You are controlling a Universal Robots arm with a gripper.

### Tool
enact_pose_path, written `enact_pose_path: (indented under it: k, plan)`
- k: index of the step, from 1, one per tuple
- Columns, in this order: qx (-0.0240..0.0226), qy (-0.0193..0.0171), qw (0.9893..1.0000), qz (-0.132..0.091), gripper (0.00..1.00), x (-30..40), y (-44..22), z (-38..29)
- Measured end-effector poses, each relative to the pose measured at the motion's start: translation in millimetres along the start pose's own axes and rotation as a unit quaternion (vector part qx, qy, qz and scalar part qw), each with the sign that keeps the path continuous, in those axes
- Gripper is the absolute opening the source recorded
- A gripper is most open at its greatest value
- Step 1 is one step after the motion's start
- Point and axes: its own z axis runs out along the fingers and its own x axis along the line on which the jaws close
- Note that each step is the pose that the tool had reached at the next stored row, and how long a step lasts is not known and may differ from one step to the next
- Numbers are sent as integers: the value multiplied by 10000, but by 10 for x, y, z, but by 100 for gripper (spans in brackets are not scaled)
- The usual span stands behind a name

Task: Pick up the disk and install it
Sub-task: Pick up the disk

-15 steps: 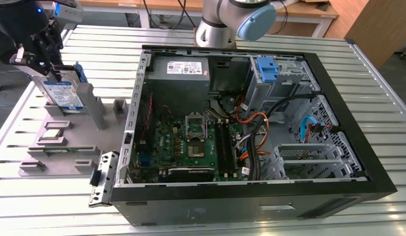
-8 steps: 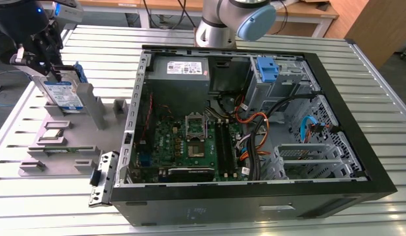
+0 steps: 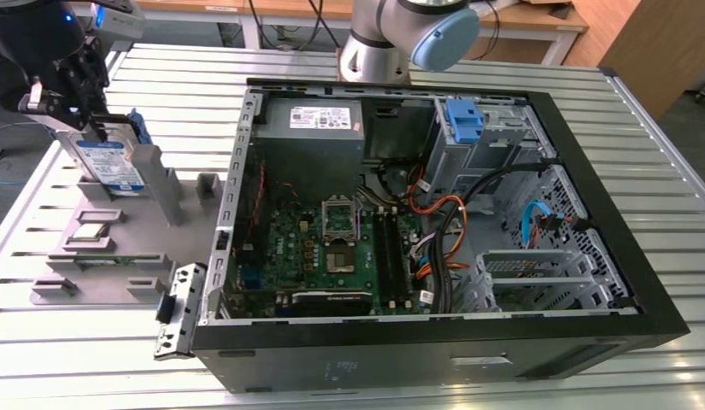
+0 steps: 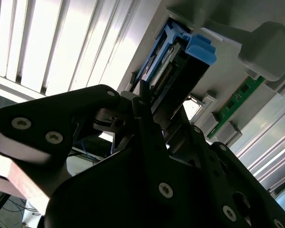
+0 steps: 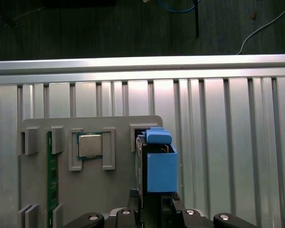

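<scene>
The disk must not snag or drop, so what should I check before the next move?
1. End effector closed on the disk: ok, it grips the top edge.
2. Disk upright: ok, standing on edge.
3. Disk free of the grey holder: not ok, its lower edge sits between the holder's posts.
4. CPU and memory stick apart from the end effector: ok.
5. Computer case open: ok.
6. Black cables clear of the drive cage: cannot tell.
</scene>
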Motion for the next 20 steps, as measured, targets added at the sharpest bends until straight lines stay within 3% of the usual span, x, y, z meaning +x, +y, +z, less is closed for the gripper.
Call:
enact_pose_path:
  k: [12, 16, 20]
  plan:
    - [-1, 0, 10000, -10, 35, 0, 0, 0]
    - [0, 0, 10000, -10, 35, -4, 1, -62]
    - [0, 0, 10000, -10, 35, -4, 2, -69]
